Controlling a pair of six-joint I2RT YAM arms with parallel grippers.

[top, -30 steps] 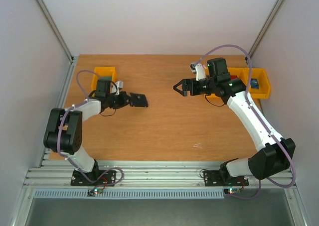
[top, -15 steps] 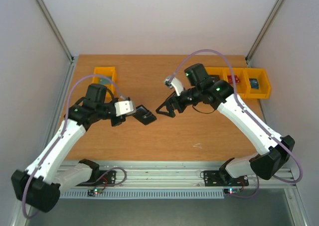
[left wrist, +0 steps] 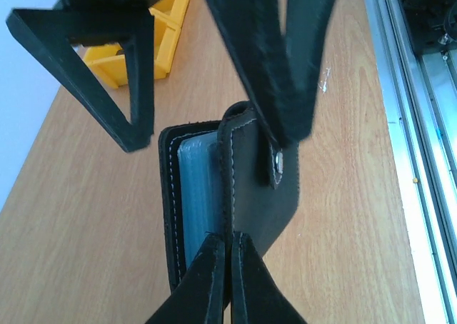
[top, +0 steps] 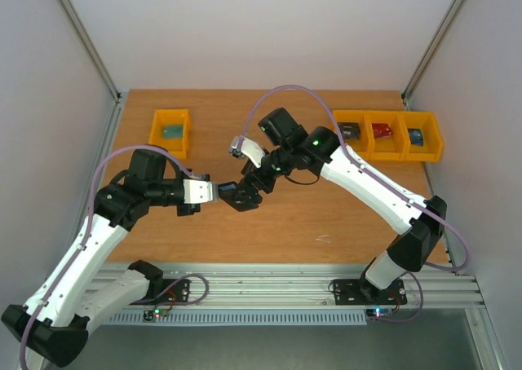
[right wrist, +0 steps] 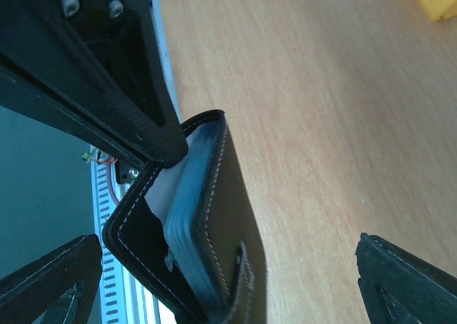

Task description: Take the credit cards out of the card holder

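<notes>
- Left wrist view: the card holder hangs above the wooden table, pinched at its near edge by the left gripper, whose jaws are clamped tight on the black cover.
- Blue-grey inner pockets show along the parted side, and the closing tab with its metal snap lies folded over the outer face.
- From overhead, the wallet sits mid-table between the two arms, well apart from the yellow bins along the far edge.
- The right gripper is spread wide and empty, its fingers straddling the wallet's far end. One finger runs close along the tab; whether it touches cannot be told.
- No credit card edge can be told apart from the pocket layers in any view.
- Handling, as a judgement: the wallet looks light and soft, likely to flex and swing on a single pinch, so it wants a firm hold near the fold.
- The cards should be thin, stiff and slick, and snug in their pockets. The best purchase is probably an exposed short edge, pulled straight along the pocket's line, not twisted.
</notes>
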